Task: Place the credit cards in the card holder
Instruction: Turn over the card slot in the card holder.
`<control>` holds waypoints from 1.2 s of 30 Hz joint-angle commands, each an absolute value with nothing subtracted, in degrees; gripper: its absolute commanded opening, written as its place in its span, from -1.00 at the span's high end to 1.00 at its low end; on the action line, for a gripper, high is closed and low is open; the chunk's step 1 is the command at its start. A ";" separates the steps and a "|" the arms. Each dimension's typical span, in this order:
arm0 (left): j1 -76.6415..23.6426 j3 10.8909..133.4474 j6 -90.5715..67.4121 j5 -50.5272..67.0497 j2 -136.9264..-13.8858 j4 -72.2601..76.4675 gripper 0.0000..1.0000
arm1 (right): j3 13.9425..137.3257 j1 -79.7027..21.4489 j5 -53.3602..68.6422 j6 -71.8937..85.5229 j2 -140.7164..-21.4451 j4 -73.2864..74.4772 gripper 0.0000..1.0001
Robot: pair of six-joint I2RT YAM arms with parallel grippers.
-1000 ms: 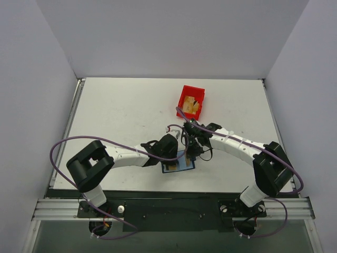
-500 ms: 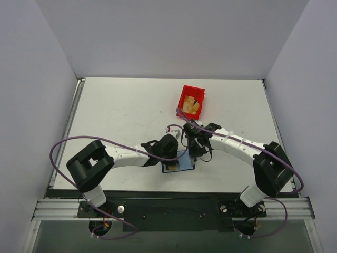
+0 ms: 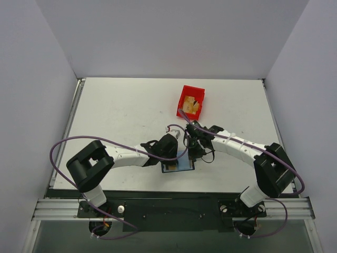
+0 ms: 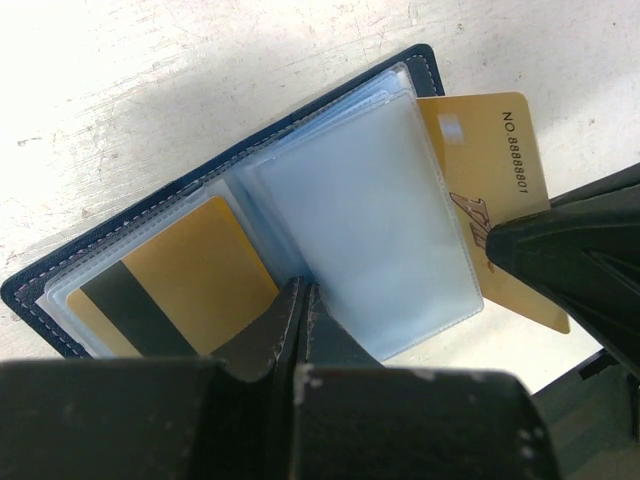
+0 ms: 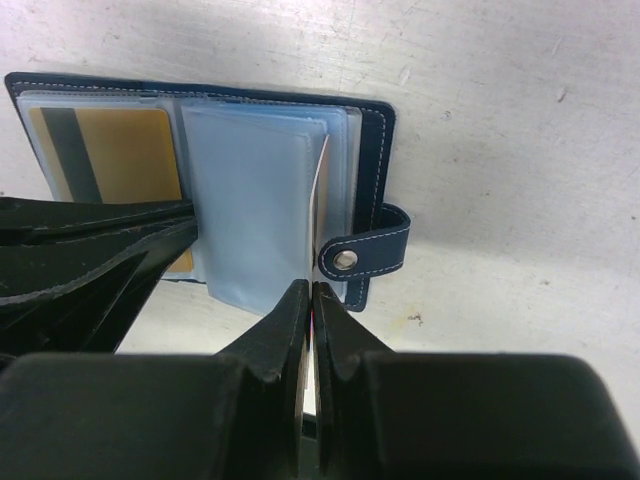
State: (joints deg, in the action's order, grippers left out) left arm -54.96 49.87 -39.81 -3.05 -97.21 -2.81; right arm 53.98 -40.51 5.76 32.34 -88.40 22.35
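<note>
Step in hand: 2nd of the two cards going in. The card holder (image 3: 178, 164) lies open on the tabletop (image 3: 121, 110), close to the near edge, approx. centre, between the two arms. Clear sleeves face up.

The striped card (image 4: 180, 280) is already seated in a left-side sleeve, dark stripe showing through the plastic.

The second card (image 4: 500, 170) is only partly in. It stands on edge at the open side of the right-hand stack of sleeves, inside the holder's right edge.

R: the right hand (image 5: 310, 290) has its fingers pinched on that card, which shows edge-on as a thin pale line in its own wrist view.

L: the left hand (image 4: 302, 290) has its fingers pressed together at the fold of the sleeves, prob. pinning the holder down. Can't tell if a sleeve leaf is nipped between them.

Next move, as I judge it: tip the card flat and in line w/ the pocket mouth, then push it left until it's fully covered and let go. L should hold the holder steady so it doesn't slide.

Writing: the second card reads "NO 88888801" along one edge, plus a dark logo, half hidden. No brand visible on the holder; the snap strap (image 5: 365, 255) is plain.

Red bin (image 3: 190, 101) stands well apart, on the far side.
</note>
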 commanded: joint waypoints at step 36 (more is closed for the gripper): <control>-56.33 60.64 -34.98 -0.09 -99.40 -4.93 1.00 | 45.00 -32.17 14.50 31.91 -82.26 14.94 1.00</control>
